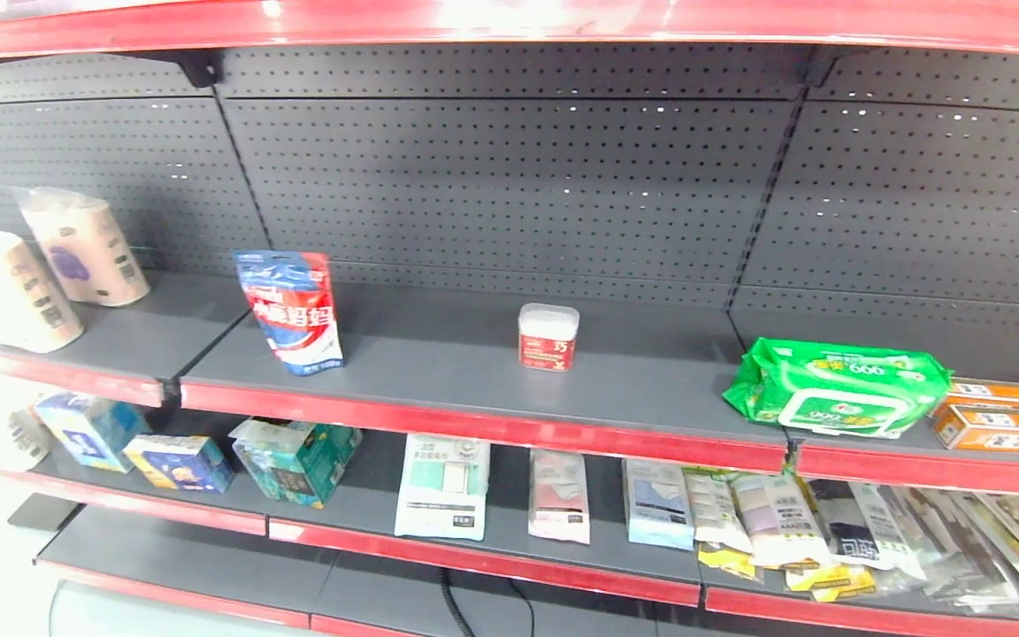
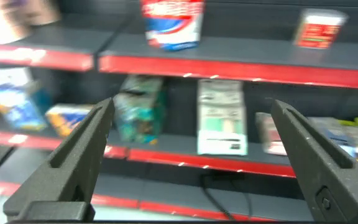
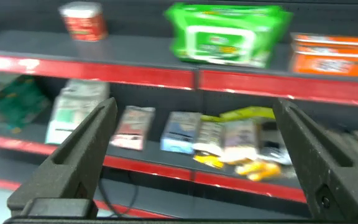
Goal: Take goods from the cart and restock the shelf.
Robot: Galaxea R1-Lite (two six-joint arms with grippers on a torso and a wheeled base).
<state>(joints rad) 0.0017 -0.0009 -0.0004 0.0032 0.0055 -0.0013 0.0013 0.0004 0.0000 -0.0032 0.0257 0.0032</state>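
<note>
Left gripper (image 2: 191,106) and right gripper (image 3: 194,104) are level, fingers spread wide and empty, the shelf (image 1: 456,354) ahead of both.

Left gripper (image 2: 191,106): two dark, wedge-shaped fingers (image 2: 73,165) spread wide, tips pointing at the shelf (image 2: 241,70). Held back from the shelf and touching no part of it. Aimed toward its left-to-middle stretch, at about the height of the tier under its red-edged upper board.

Right gripper (image 3: 194,104): same build, with fingers (image 3: 325,168) spread equally wide and tips pointing at the shelf. Held back from it, apart from its front edges. Aimed toward its middle-to-right stretch, at the same height.

Both: the paired fingers are level with each other, and the two poses match.
</note>
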